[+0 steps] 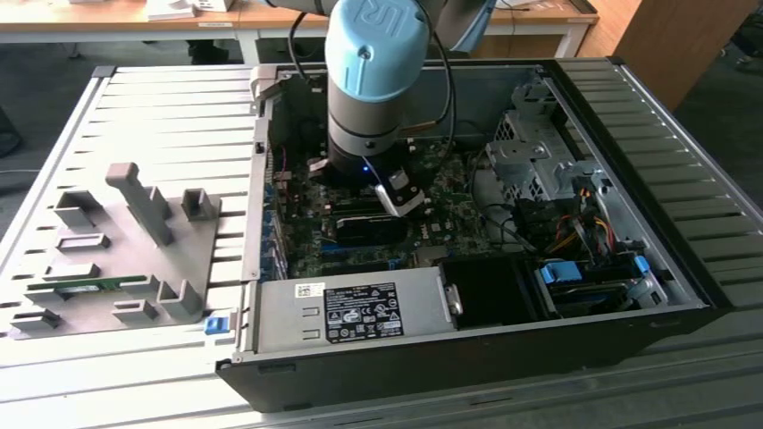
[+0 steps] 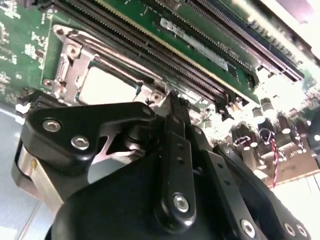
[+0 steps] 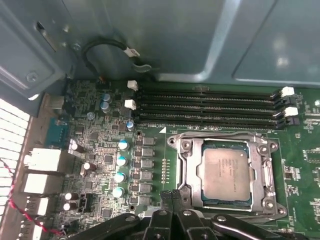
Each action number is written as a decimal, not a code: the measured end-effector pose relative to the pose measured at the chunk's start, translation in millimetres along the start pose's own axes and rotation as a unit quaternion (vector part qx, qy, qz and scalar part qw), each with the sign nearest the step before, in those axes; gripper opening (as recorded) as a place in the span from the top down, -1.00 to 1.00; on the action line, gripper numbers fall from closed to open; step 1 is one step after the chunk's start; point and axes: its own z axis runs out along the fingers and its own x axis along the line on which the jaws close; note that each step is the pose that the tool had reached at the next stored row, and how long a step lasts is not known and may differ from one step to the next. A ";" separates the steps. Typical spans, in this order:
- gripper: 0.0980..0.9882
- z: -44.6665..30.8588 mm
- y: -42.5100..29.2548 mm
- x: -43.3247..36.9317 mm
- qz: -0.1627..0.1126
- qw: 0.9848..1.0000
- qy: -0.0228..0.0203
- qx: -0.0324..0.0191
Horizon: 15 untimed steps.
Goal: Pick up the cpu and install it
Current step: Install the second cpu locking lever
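Note:
The cpu, a square chip with a silvery-grey top, lies flat in the motherboard socket, with the metal socket frame around it. It appears again as a pale square in the second wrist view. My gripper hovers just beside the socket. Its two black fingertips are pressed together, shut on nothing and not touching the chip. In the exterior view the arm reaches down into the open computer case over the motherboard.
Black memory slots run along one side of the socket, with capacitors on another. The case holds a power supply, a drive cage and cables. A grey fixture plate with blocks and a green strip lies outside on the exterior view's left.

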 end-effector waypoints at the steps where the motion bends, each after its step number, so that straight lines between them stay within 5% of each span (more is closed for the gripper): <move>1: 0.98 -2.4 0.8 0.1 0.000 1.000 0.000 0.000; 15: 0.98 -33.7 12.0 0.8 0.000 1.000 0.000 -0.004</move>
